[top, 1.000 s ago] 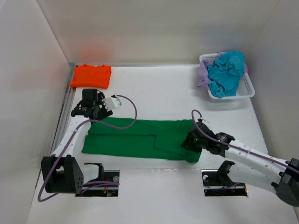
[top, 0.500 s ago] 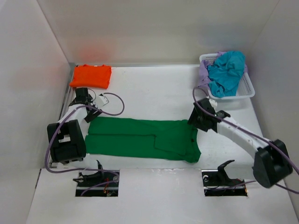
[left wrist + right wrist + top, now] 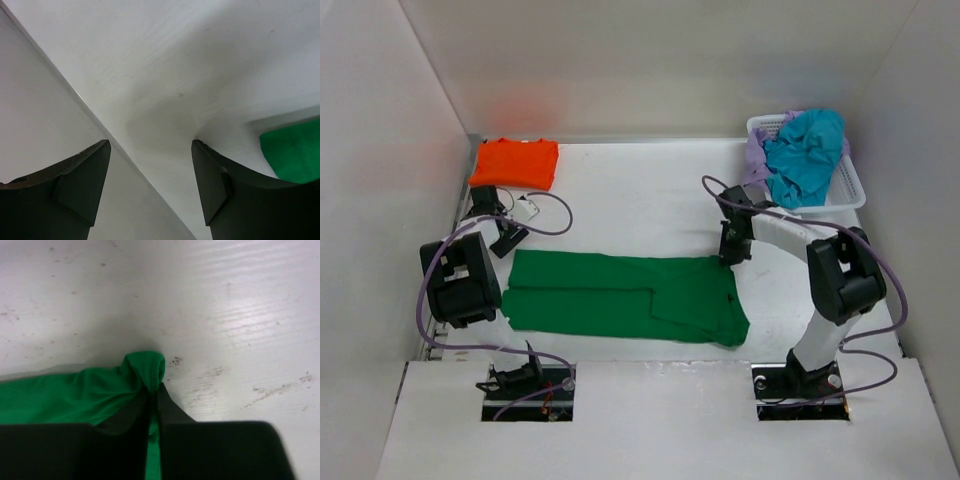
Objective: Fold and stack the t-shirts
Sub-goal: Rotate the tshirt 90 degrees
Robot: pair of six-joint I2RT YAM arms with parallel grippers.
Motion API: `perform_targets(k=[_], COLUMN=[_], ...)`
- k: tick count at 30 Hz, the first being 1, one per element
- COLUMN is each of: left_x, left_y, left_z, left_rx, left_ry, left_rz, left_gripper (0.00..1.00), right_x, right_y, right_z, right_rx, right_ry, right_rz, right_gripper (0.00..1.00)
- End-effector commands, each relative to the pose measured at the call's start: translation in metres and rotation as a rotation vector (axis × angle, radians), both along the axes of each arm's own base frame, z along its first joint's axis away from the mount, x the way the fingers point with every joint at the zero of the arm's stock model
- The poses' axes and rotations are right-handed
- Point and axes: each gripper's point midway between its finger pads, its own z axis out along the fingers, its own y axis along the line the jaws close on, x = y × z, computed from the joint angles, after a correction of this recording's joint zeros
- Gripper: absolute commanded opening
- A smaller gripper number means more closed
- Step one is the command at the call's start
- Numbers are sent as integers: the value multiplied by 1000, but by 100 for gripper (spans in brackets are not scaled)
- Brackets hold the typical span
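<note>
White table (image 3: 650, 190) is all that lies between the jaws of your left gripper (image 3: 150, 145): they stand wide and hold nothing, right by the left wall (image 3: 380, 200). The far left corner of the green shirt (image 3: 620, 298) lies just beside them, untouched. On the other side, your right gripper (image 3: 154, 392) has its jaws pinched almost together on the shirt's far right corner, and a small bunch of cloth pokes out past the tips.

The shirt lies flat across the middle of the table, laid in a long band. Before you lift, slide the left jaws over their corner and take every layer. Then raise both corners together and level, or the band will likely skew.

The orange shirt (image 3: 515, 163) sits folded in the far left corner, probably the stack's base. The teal shirt (image 3: 805, 150) and lavender shirt (image 3: 754, 155) wait in the basket (image 3: 850, 200) at far right.
</note>
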Motion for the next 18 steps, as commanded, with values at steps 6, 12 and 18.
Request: perform_targets(k=[6,12,18], left_x=[-17,-34,-31], left_y=[25,38,16], left_z=[2,8,12], left_rx=[-40,-41,-72], left_ry=[-12,10,27], left_rz=[123,202,204], left_gripper=[66,67,67], right_x=[46,174,279], right_y=[25,58,86], right_z=[14,47,130], right_rx=[1,-15,16], right_ry=[35,-138,-490], right_rz=[126,148,133], right_gripper=[0,1,57])
